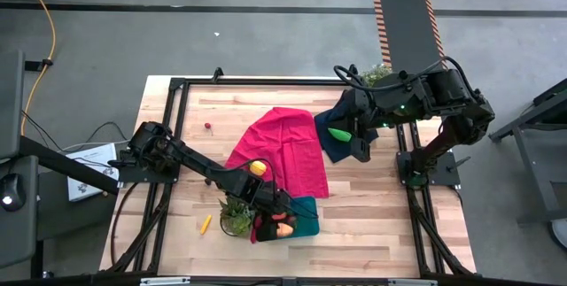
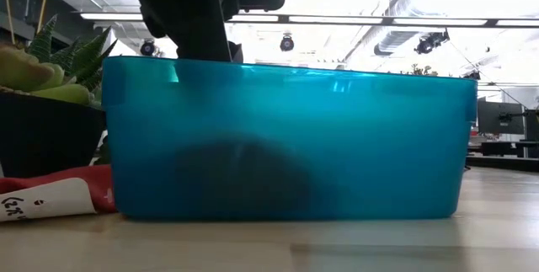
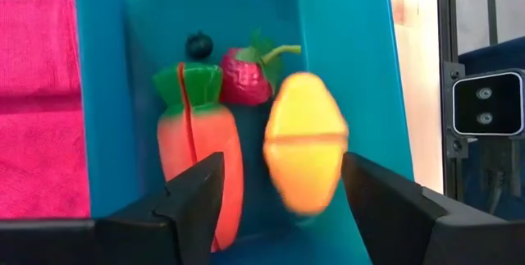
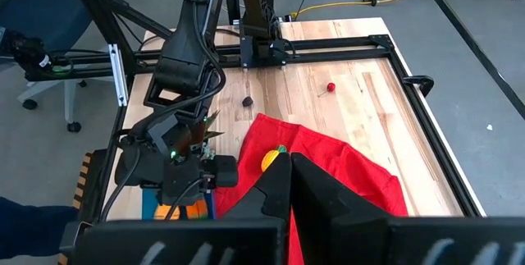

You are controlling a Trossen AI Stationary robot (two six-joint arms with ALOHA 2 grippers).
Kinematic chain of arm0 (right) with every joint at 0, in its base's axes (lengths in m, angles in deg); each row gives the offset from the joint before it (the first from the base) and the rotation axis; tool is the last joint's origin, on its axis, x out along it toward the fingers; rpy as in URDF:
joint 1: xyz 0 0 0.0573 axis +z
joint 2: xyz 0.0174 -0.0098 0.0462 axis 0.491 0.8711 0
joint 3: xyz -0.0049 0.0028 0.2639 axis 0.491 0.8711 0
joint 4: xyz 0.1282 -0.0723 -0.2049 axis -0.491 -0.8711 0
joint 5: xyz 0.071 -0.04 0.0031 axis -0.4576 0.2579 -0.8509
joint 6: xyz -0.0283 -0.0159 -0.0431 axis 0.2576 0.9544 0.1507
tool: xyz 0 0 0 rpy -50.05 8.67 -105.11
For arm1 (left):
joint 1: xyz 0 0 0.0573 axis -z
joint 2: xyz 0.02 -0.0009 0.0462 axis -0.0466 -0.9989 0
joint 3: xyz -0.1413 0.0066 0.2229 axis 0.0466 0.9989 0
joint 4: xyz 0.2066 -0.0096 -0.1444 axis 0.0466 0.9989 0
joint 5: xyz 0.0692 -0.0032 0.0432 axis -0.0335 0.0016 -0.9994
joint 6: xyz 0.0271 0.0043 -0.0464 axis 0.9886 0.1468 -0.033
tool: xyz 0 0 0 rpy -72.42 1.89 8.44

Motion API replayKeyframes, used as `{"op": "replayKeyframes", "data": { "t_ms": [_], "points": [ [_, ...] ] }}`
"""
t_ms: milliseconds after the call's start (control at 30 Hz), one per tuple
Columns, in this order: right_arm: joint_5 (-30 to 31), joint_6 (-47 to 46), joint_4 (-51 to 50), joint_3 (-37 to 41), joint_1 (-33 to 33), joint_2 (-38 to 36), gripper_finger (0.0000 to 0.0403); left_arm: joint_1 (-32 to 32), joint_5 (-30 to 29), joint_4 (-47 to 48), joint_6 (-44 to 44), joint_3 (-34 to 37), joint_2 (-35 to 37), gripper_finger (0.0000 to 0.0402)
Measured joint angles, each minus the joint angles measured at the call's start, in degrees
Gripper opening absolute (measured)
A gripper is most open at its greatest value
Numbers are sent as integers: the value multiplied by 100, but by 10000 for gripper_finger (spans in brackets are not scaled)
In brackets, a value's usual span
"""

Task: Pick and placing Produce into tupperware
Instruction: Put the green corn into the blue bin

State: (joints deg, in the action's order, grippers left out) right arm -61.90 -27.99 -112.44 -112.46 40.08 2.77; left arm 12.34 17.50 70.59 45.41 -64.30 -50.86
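High view, arms: two; the left gripper point(image 1: 276, 218) is hanging over the tupperware point(image 1: 306, 208) near the table's front edge, the right gripper point(image 1: 359, 149) is waiting at the far right over a dark cloth point(image 1: 335, 143).
High view, cloths: two, one pink cloth point(image 1: 282, 149) mid-table and the dark one beside it.
High view, loose produce: one yellow piece point(image 1: 257, 168) lying on the pink cloth, one yellow stick point(image 1: 205, 224) on the wood left of a potted plant point(image 1: 235, 216), one small red berry point(image 1: 207, 126) on the bare wood, one green oval point(image 1: 338, 133) sitting by the right gripper.
Low view, tupperware: one teal wall point(image 2: 286, 137) filling the frame, a dark arm coming down behind it; one plant point(image 2: 50, 70) standing at the left.
Left wrist view, contents: four pieces showing inside the tupperware point(image 3: 344, 43): one carrot point(image 3: 197, 154), one strawberry point(image 3: 246, 80), one small dark berry point(image 3: 198, 45), one yellow-orange piece point(image 3: 303, 152) blurred between the fingers.
Left wrist view, fingers: two fingers point(image 3: 197, 203) standing spread, touching nothing.
Right wrist view, fingers: two, pressed together, holding nothing.
Right wrist view, table: one red berry point(image 4: 330, 87), one dark berry point(image 4: 247, 100), one yellow piece point(image 4: 271, 160) lying on the cloth.
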Motion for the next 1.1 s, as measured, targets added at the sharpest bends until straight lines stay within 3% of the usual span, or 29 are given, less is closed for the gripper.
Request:
{"op": "replayKeyframes", "data": {
  "t_ms": [400, 667, 1100],
  "points": [
    [-30, -40, 0, 0, -2, 0, 0, -1, 67, 2, -41, 0, 4, 188],
    [-109, -45, -227, 0, 0, 0, 0, -5, 437, 33, -144, 0, 27, 152],
    [-109, -67, -356, 0, 0, 0, 0, -357, 460, 22, -162, -3, 736, 88]
  ]
}}
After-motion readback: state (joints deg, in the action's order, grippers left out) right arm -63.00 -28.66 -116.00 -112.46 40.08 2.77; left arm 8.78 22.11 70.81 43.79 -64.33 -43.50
